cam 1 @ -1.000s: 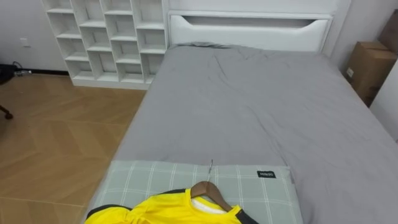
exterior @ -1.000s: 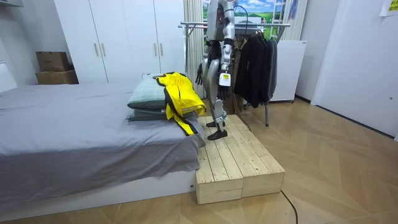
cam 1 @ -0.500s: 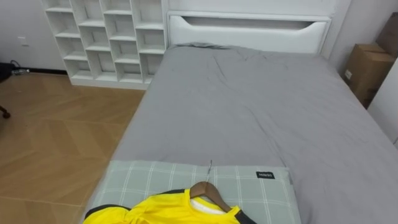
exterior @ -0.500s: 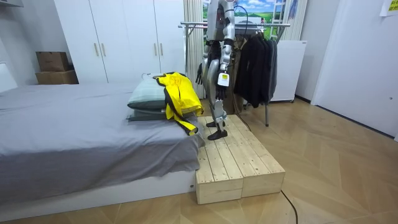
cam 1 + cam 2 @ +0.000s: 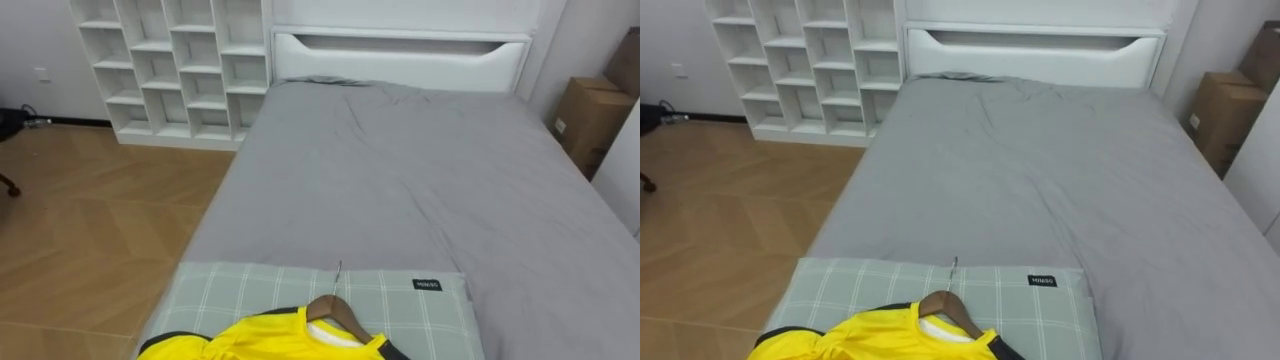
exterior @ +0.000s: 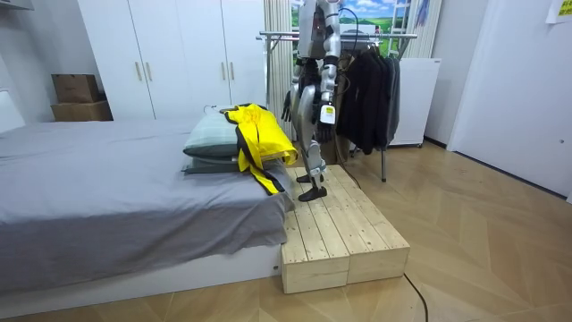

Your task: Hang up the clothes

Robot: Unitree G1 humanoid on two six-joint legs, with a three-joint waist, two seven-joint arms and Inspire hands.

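The eye views look down from the robot's head along the bed (image 5: 400,190) toward its far headboard (image 5: 400,55). The room view stands well off, side-on, sharing the bed and yellow shirt (image 6: 255,130).

A grey-sheeted bed (image 5: 400,180) fills the middle, white headboard (image 5: 400,55) at the far wall, white cube shelf (image 5: 170,65) far left (square compartments), herringbone wood floor (image 5: 90,230) left, cardboard box (image 5: 590,115) right.

The bed (image 5: 400,170) takes up most of the frame, all grey and a bit wrinkled. At bottom centre a green checked pillow (image 5: 240,290) sits on it, with a yellow shirt (image 5: 265,340) on a wooden hanger (image 5: 345,310) lying on top.
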